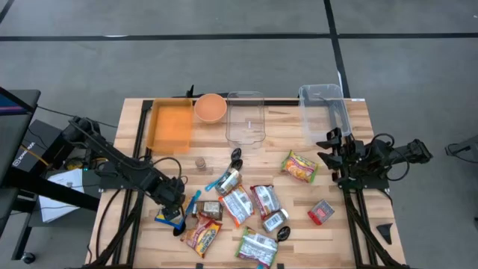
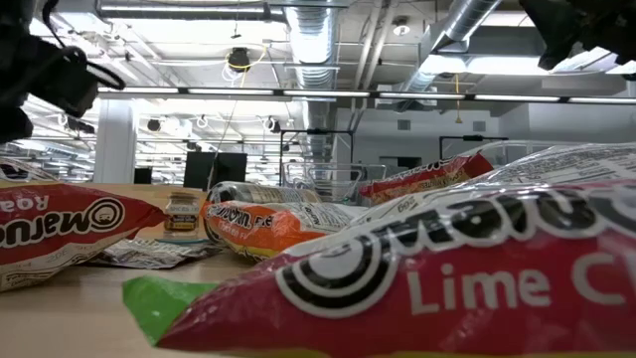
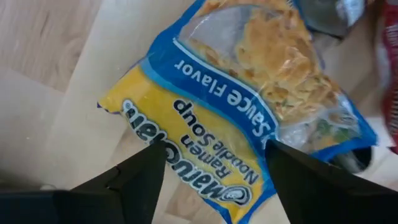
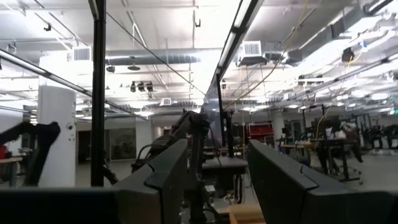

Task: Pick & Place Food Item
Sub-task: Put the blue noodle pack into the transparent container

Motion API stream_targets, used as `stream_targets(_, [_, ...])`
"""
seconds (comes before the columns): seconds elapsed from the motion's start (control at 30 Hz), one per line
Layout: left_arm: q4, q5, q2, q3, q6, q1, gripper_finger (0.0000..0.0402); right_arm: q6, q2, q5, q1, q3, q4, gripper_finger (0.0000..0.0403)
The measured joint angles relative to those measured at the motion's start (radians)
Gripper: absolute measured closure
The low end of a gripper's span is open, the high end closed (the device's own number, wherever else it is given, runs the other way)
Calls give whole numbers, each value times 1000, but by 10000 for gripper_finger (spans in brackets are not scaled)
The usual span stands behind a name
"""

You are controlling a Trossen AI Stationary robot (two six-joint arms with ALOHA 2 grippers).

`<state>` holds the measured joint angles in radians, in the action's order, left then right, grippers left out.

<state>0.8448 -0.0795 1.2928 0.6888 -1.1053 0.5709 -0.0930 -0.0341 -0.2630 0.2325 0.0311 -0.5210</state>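
Note:
A blue and yellow ramen noodle packet [image 3: 249,106] lies flat on the wooden table near its front left, and also shows in the high view [image 1: 166,217]. My left gripper [image 1: 176,207] points down over it, open, with its two fingers [image 3: 140,177] standing over the packet's yellow end; I cannot tell whether they touch it. My right gripper [image 1: 332,149] waits raised over the table's right side, open and empty, and its wrist view [image 4: 217,180] looks level into the room.
Several other food packets [image 1: 239,205] lie across the table's front middle, with a red packet [image 1: 321,212] at the right and a small jar [image 1: 200,162]. An orange tray [image 1: 170,123], an orange bowl [image 1: 210,107] and two clear bins [image 1: 246,118] [image 1: 323,108] stand along the far edge.

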Motion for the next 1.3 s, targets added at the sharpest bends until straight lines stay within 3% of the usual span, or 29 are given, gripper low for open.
stream_targets(0.4, [-5, -1, 44, 1, 0, -2, 208, -50, 0, 0, 0, 0, -34, 239])
stream_targets(0.97, [-65, 80, -78, -1, 42, -11, 367, -50, 0, 0, 0, 0, -28, 239])
stream_targets(1.13, [-78, 80, -78, -1, 53, -10, 357, -50, 0, 0, 0, 0, -24, 239])
stream_targets(1.3, [-77, 80, -78, -1, 53, -9, 295, -49, 0, 0, 0, 0, -18, 239])
